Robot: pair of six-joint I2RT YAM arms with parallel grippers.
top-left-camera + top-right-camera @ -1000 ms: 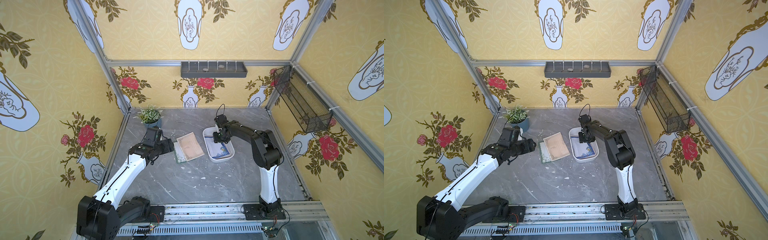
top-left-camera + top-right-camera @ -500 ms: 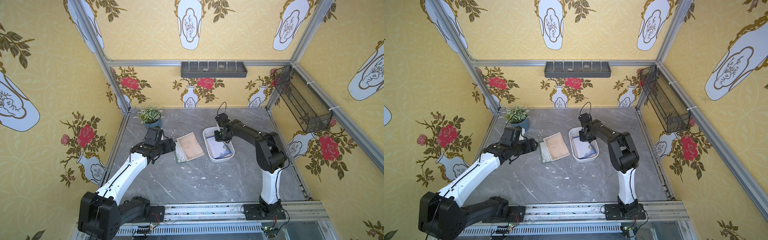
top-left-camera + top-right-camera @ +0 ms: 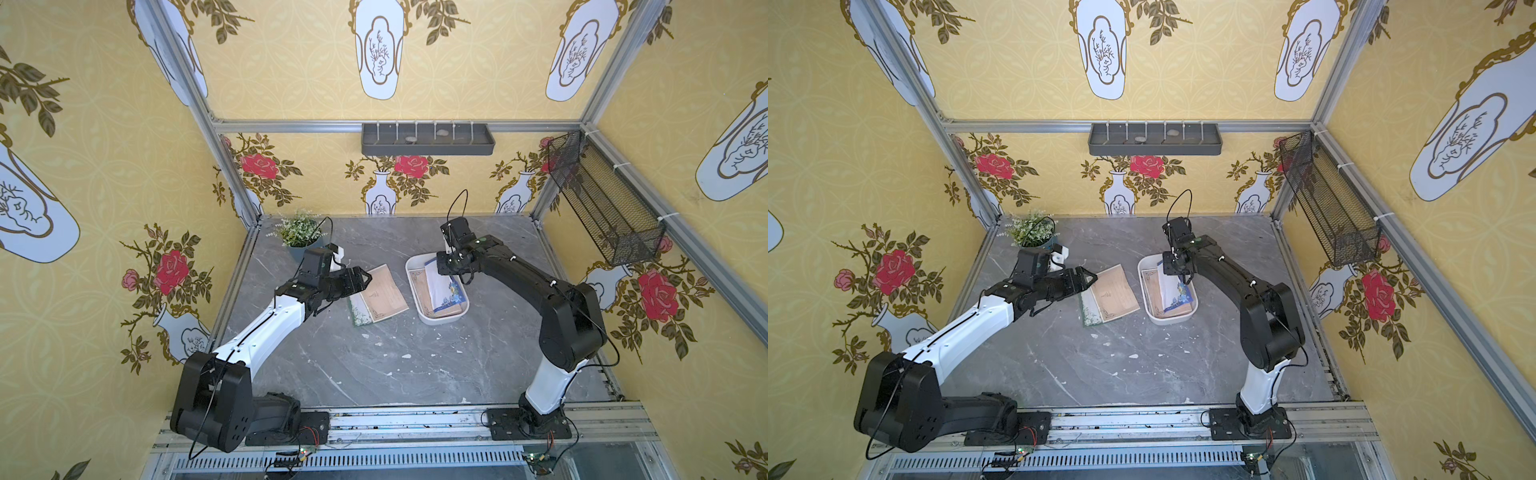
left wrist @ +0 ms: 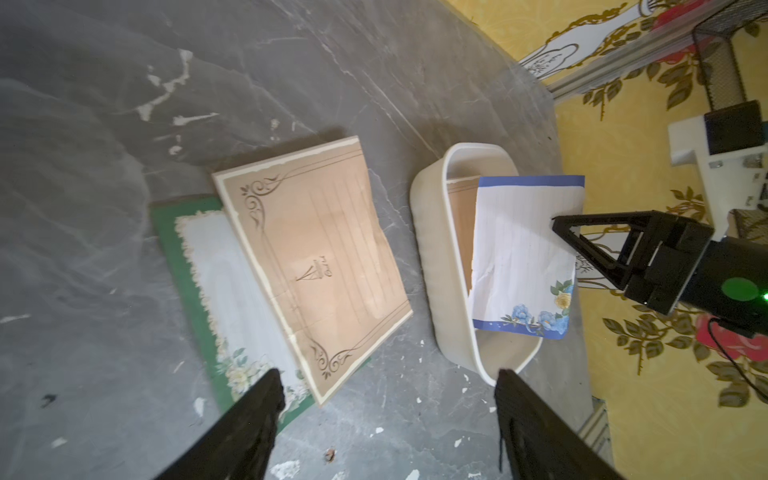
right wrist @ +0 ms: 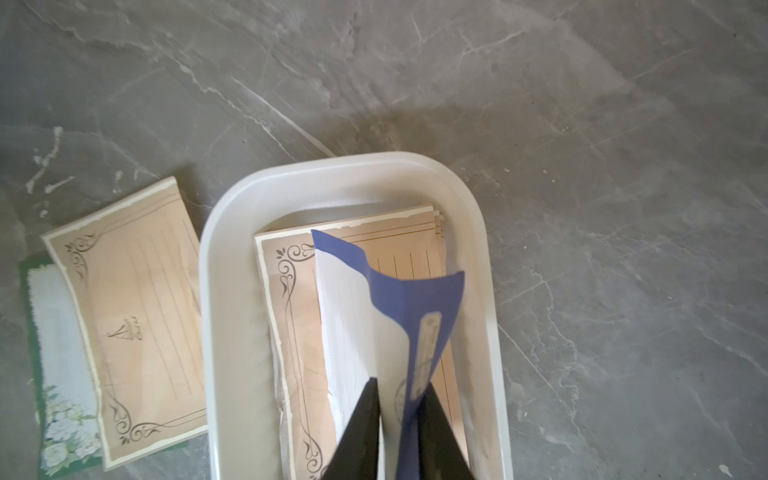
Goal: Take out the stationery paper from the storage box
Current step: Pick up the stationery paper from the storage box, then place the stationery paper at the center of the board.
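Blue-bordered sheet clamped by right end effector — seen in wrist and top views, left end effector spread empty, one storage box, two sheets on desk.

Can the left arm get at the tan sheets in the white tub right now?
Probably not yet. The right gripper, shut on the blue-bordered white sheet, hangs over the white plastic tub, and that sheet covers much of the tan sheets. The left gripper is open, beside the tub.
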